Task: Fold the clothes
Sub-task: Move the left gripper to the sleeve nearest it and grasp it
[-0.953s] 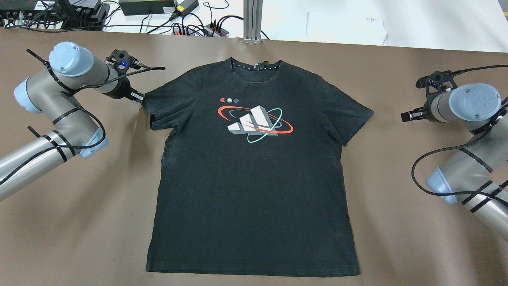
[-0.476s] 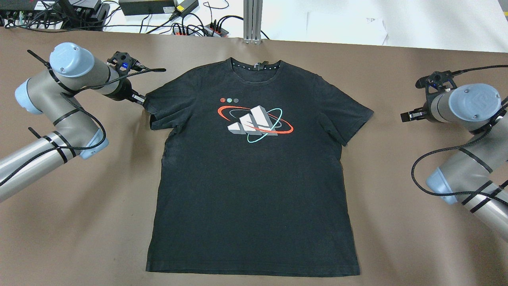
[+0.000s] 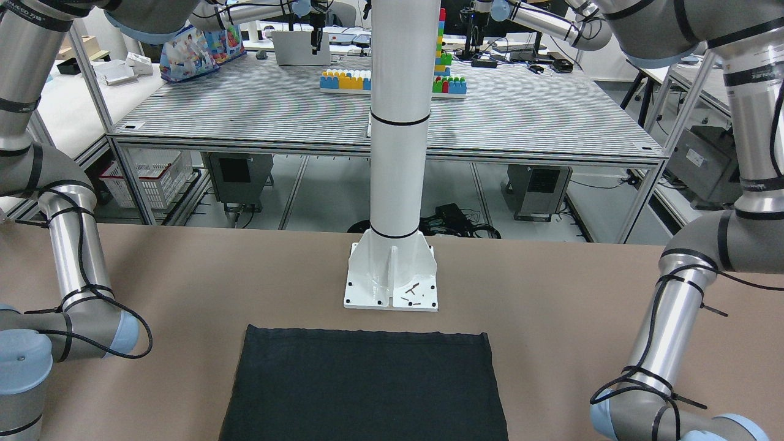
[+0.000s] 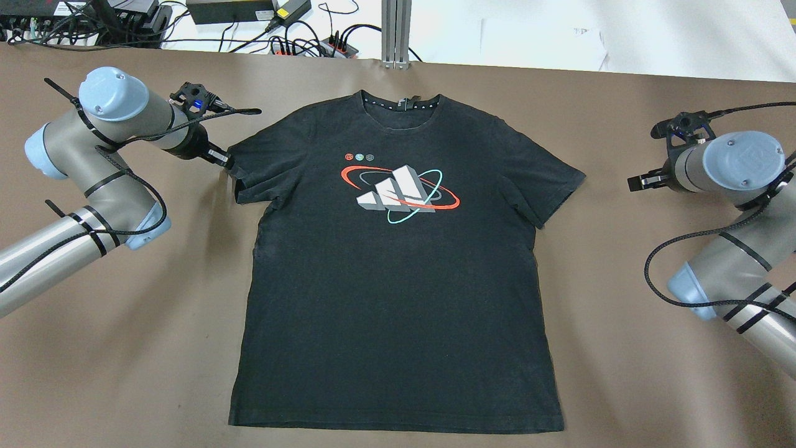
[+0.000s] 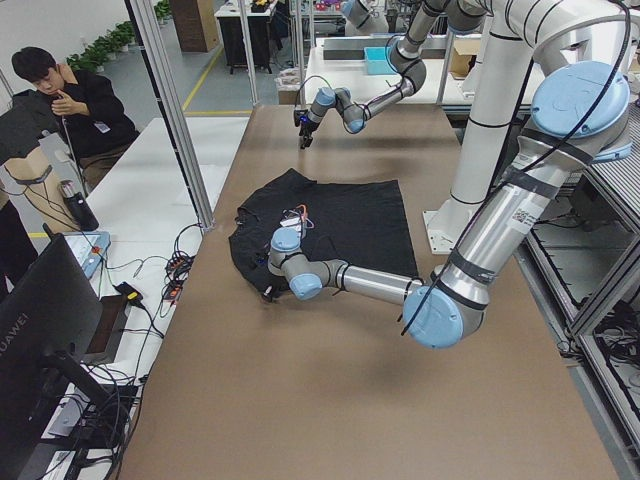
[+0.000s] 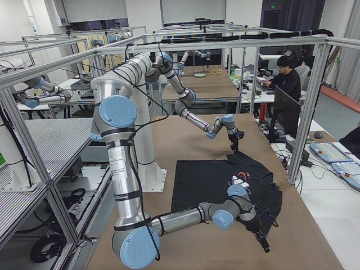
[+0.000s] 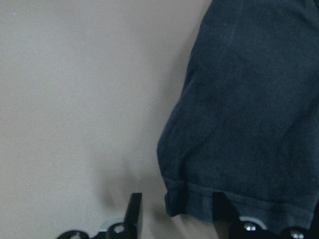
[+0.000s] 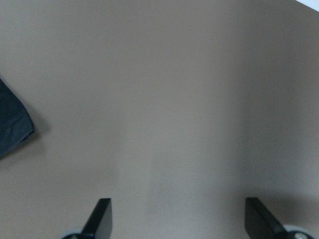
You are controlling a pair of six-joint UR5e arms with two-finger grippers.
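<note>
The clothes (image 4: 398,280) are a black T-shirt with a red, white and teal print, lying flat and face up on the brown table (image 4: 124,348), collar at the far side. My left gripper (image 4: 227,160) sits low at the outer edge of the shirt's left-hand sleeve. In the left wrist view the left gripper (image 7: 177,211) is open and the sleeve hem (image 7: 199,199) lies between the fingers, one finger overlapping the fabric. My right gripper (image 4: 635,182) stands open over bare table, apart from the other sleeve (image 8: 12,127).
The white pillar base (image 3: 392,278) stands just behind the shirt's bottom hem (image 3: 367,334). Cables and power strips (image 4: 298,43) and an aluminium post (image 4: 395,31) line the far table edge. A person (image 5: 70,100) sits beyond the table's end.
My left gripper has edged a little to the right and nearer, opening at the sleeve edge. The right arm and the shirt body have stayed put.
</note>
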